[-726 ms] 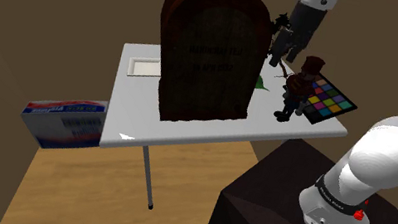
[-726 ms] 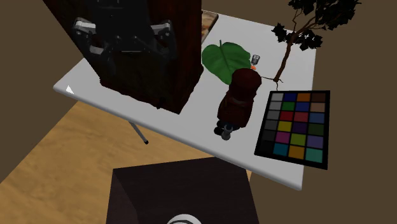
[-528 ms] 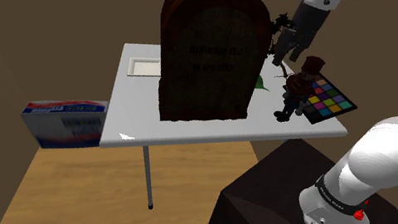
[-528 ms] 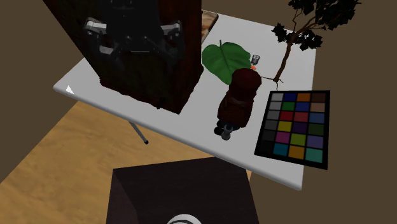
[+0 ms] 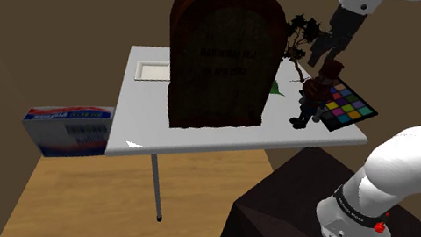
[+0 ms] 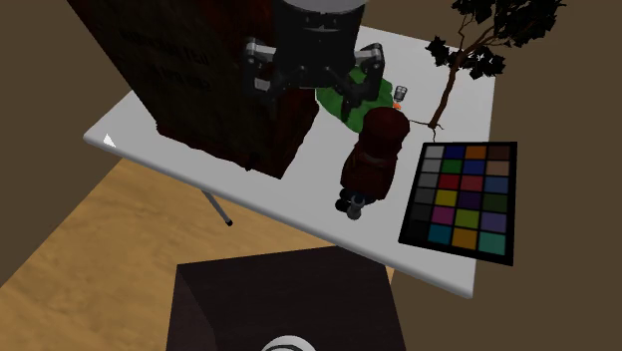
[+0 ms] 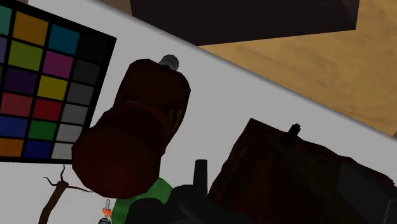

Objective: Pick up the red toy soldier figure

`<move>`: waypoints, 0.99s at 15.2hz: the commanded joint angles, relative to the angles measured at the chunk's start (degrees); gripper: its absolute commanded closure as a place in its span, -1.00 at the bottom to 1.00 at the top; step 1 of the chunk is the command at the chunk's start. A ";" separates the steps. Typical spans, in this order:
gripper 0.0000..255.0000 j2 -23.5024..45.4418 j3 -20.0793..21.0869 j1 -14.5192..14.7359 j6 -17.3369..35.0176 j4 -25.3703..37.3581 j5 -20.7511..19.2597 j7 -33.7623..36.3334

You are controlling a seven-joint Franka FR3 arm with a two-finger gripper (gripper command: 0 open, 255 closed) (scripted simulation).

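Shoulder view first: the dark red toy soldier with the tall rounded hat (image 5: 312,96) is standing upright on the white table (image 5: 196,142). It sits at the end nearest the stand, just beside the multicoloured checker chart (image 5: 346,106). The black gripper (image 5: 328,56) hangs right over the hat, not touching it from what I can see. Honestly can't tell whether it's spread or closed from here. The big dark brown arched cabinet (image 5: 220,53) is on the view's left of the soldier, with a gap between them.

Second exterior view looks down on it all. Here the gripper sits up and to the view's left of the soldier, over the green leaf (image 6: 344,112) and the cabinet's edge. The soldier is lower and to the right, between cabinet and chart. So I'd guess the gripper needs to slide toward the chart before it drops.

Wrist view: the soldier's hat top points up at the camera and its body runs away toward the table edge, so the long axis is near vertical. It's on the chart side of the gripper rather than centred, and the cabinet is on the other side. I'd call that offset the thing to fix, since nothing is grabbed yet.
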 commanded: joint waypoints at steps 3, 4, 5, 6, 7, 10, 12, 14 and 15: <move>-1.00 0.52 -4.28 -2.95 1.25 -0.04 -3.44 -3.35; -1.00 0.85 -5.36 -3.64 1.64 0.12 -4.25 -4.18; -1.00 1.23 -6.45 -4.31 2.05 0.32 -5.03 -5.00; -1.00 1.66 -7.54 -4.96 2.47 0.57 -5.79 -5.83; -1.00 2.13 -8.63 -5.60 2.90 0.87 -6.52 -6.65; -1.00 2.13 -9.06 -5.85 4.47 -0.65 -6.85 -6.85; -1.00 2.09 -9.29 -5.96 5.98 -2.21 -7.05 -6.89; -1.00 2.10 -9.53 -6.07 7.51 -3.72 -7.25 -6.93; -1.00 2.15 -9.73 -6.15 8.73 -4.90 -7.42 -6.96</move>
